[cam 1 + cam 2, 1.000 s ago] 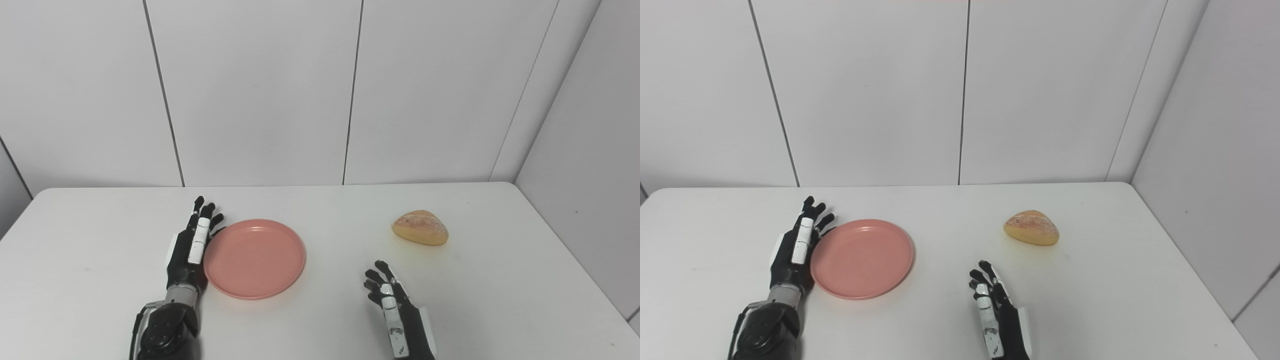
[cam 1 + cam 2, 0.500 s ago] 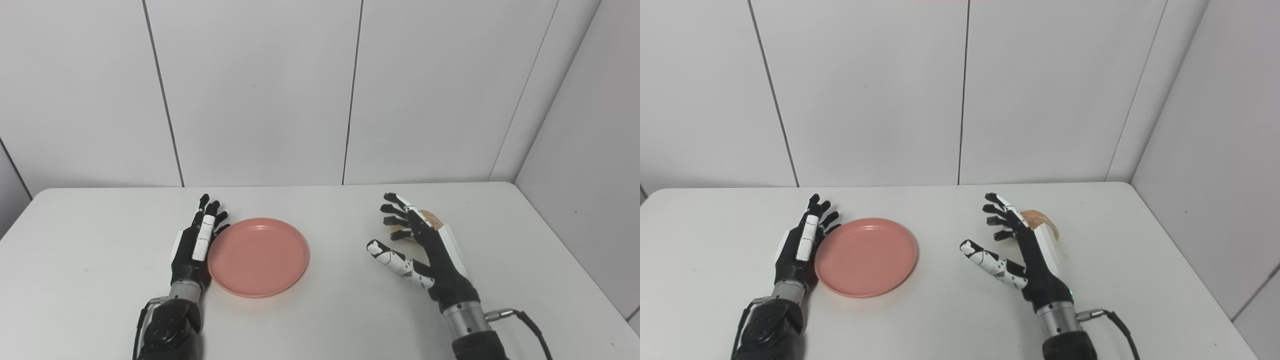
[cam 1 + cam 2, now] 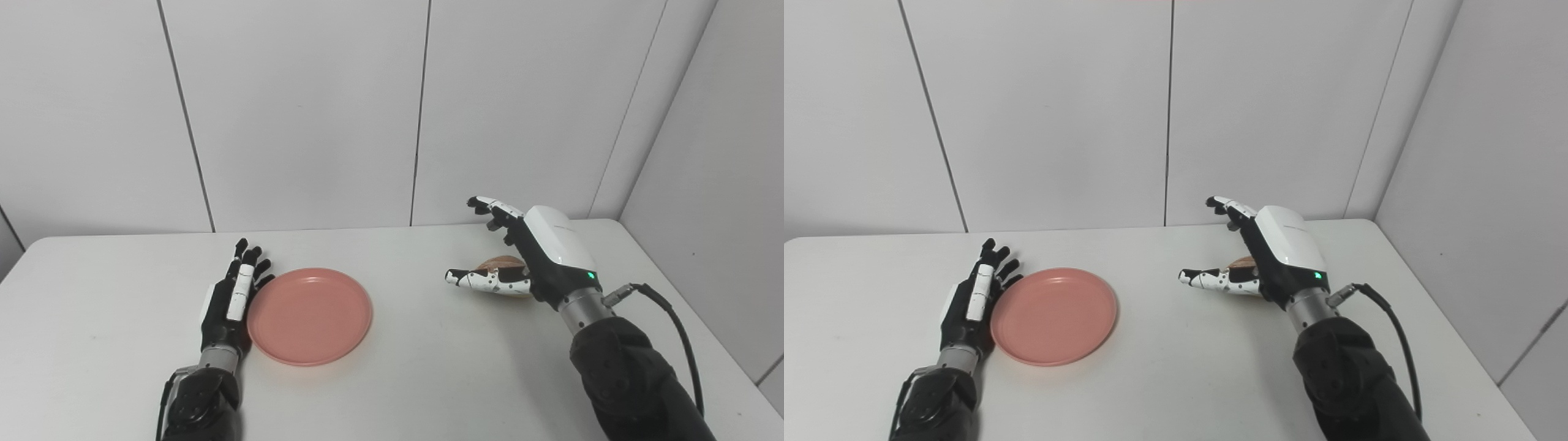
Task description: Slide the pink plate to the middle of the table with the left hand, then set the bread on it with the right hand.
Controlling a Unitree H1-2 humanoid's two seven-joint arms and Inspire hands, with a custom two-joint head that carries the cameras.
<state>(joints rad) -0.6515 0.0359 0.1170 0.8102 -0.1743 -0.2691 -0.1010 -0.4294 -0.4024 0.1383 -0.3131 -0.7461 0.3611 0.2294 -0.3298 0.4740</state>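
Note:
The pink plate [image 3: 309, 315] lies flat on the white table [image 3: 404, 380], left of centre. My left hand [image 3: 231, 297] stands on edge against the plate's left rim, fingers straight and open. The bread [image 3: 503, 264], a golden roll, sits right of centre, mostly hidden behind my right hand [image 3: 531, 257]. That hand hovers over it with its fingers spread and its thumb stretched out to the left, open; I cannot see it touching the roll.
White wall panels rise behind the table's far edge and along its right side. A black cable [image 3: 670, 318] loops from my right wrist over the table's right part. Bare table lies between the plate and the bread.
My right hand rose from the near edge, went forward and to the right, and now covers the bread. The plate and left hand barely moved. The camera shifted a little.

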